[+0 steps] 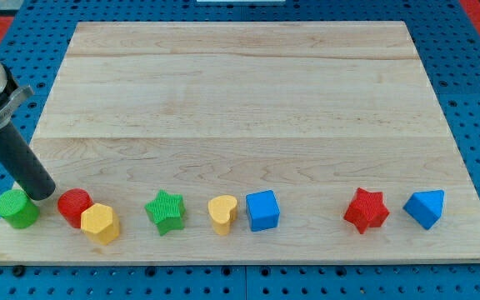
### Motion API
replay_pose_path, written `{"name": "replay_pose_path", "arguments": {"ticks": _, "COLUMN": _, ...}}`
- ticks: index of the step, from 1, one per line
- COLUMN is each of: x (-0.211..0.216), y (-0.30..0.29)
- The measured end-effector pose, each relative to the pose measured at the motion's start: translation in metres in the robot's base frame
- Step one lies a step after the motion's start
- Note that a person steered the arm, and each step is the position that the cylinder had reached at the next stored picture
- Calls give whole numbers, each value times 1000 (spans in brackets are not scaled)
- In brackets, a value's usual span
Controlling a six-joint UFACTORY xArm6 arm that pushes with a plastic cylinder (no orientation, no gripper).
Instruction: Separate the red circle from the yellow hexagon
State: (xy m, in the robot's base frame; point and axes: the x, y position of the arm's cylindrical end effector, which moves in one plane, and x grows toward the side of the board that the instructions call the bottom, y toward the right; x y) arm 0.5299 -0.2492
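Resting near the surface's (pixel 223 100) bottom-left, the tool, a bare rod grasping nothing, has its tip (pixel 43 194) between the green cylinder (pixel 17 208) and red circle (pixel 74 206), which touches the yellow hexagon (pixel 101 223); pushing should wedge between them.

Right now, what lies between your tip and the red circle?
Only bare board: in the camera view, my tip sits just left of the red circle.

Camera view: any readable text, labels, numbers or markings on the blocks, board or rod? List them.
None. No text, label, brand, number or sign can be read anywhere.
The wooden board shows bare grain only.
The blocks, such as the red circle and yellow hexagon, are plain.
The rod above my tip carries no marking.
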Motion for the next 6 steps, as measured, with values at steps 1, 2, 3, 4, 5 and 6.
{"name": "replay_pose_path", "arguments": {"ticks": 1, "x": -8, "y": 9}}
{"name": "replay_pose_path", "arguments": {"ticks": 2, "x": -11, "y": 60}}
{"name": "replay_pose_path", "arguments": {"ticks": 3, "x": -8, "y": 98}}
{"name": "replay_pose_path", "arguments": {"ticks": 4, "x": 7, "y": 85}}
{"name": "replay_pose_path", "arguments": {"ticks": 5, "x": 6, "y": 52}}
{"name": "replay_pose_path", "arguments": {"ticks": 6, "x": 9, "y": 20}}
